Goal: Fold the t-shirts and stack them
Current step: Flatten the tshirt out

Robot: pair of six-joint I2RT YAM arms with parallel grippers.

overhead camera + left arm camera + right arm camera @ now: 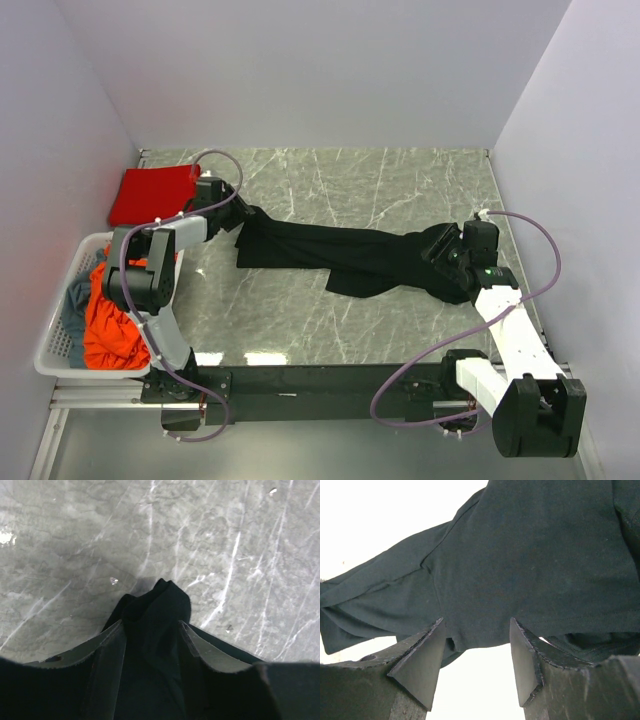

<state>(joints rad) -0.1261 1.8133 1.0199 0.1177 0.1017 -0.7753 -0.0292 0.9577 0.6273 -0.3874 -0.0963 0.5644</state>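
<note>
As it lies, black t-shirt (350,258) runs left-right

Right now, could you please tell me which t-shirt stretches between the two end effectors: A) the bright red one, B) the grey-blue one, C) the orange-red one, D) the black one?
D: the black t-shirt runs across the table from the left end effector to the right end effector, while the red t-shirt lies apart at the far left corner.

We are moving only the left arm, the left end effector (150,626) pinching the black t-shirt (340,255), the right end effector (477,624) with its fingers spread apart.
</note>
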